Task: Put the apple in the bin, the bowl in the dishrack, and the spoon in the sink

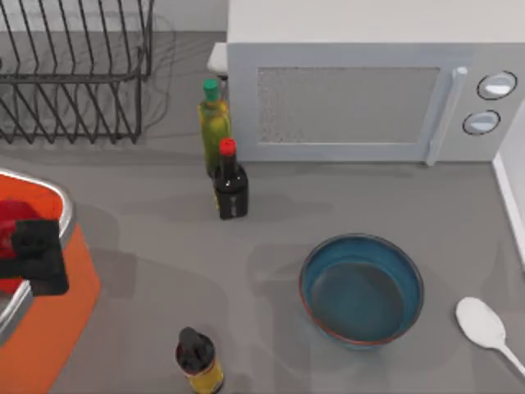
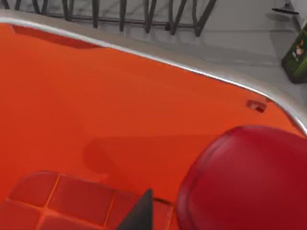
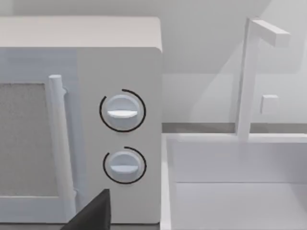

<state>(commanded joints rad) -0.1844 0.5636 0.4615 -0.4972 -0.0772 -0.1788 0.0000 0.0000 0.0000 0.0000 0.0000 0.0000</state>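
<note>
I have my left gripper (image 1: 34,256) hanging over the bin (image 1: 57,328) at the left edge of the tabletop (image 1: 344,205), with the apple (image 2: 247,179) right under it. In the left wrist view the apple sits against the orange inner wall, below the silver rim. I cannot tell whether the fingers are pinching it or have let go, as only one dark fingertip shows beside the fruit. I judge the first item nearly or just done.

The bowl (image 1: 362,289) stands upright on the tabletop, right of centre and near me, untouched. The dishrack (image 1: 74,74) is at the far left, so the bowl has a long diagonal trip ahead. The spoon (image 1: 484,324) lies just right of the bowl, near the right edge, head toward the bowl and handle running off toward the near right. The sink (image 3: 230,182) lies beyond that right edge, beside the microwave (image 1: 361,90). My right gripper looks out at the microwave dials and the sink basin; I cannot tell how its fingers stand.

Room is decent in the middle. Two bottles (image 1: 223,156) stand between the bowl and the dishrack, and a third bottle (image 1: 198,361) stands near the bin, so I would carry the bowl high over them.
</note>
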